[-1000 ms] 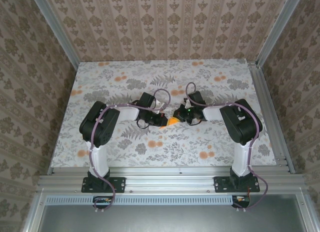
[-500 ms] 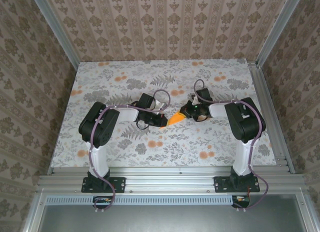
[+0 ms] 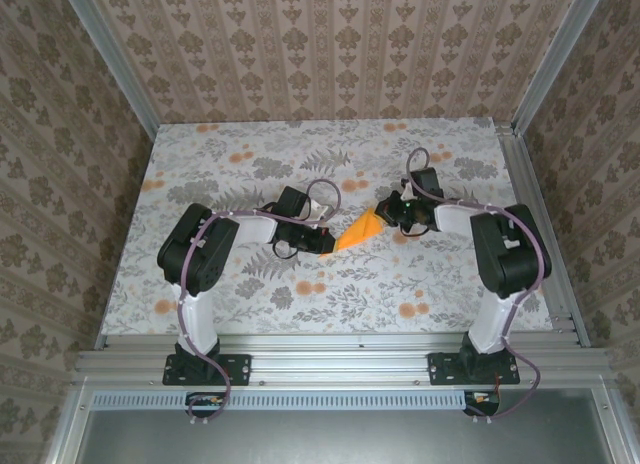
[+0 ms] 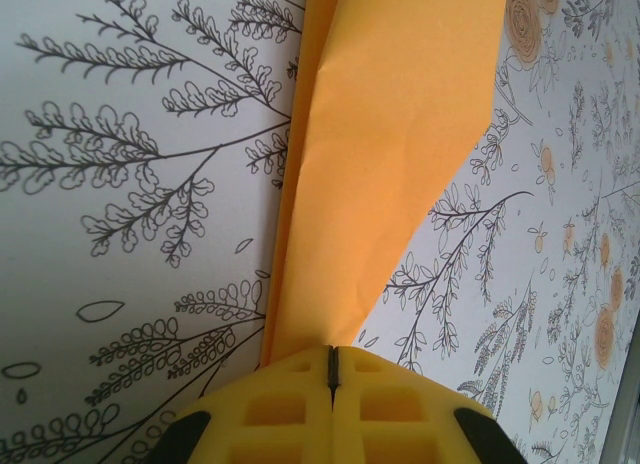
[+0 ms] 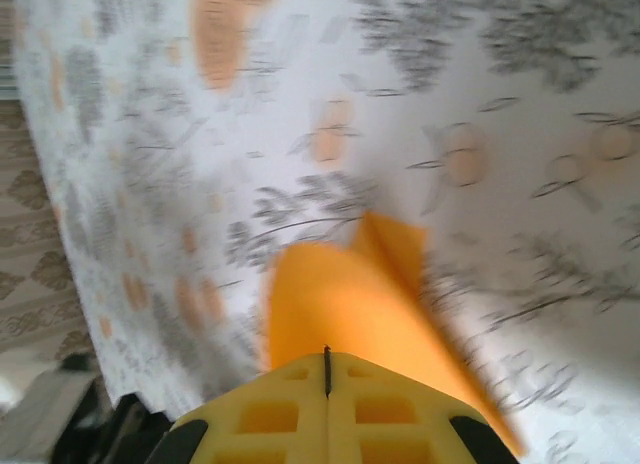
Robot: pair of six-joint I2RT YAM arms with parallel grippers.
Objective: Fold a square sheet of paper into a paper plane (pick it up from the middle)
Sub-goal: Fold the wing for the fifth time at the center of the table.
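Orange paper in the left jaws' grip

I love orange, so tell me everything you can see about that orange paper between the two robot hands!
The orange paper is thin, plain and bright, folded into a creased wedge with layers showing along one edge. It is narrow at the left gripper and widens toward the right gripper; both are shut, but only the left one grips it. It stretches between them over the middle of the floral cloth. Whether it rests on the cloth is unclear.
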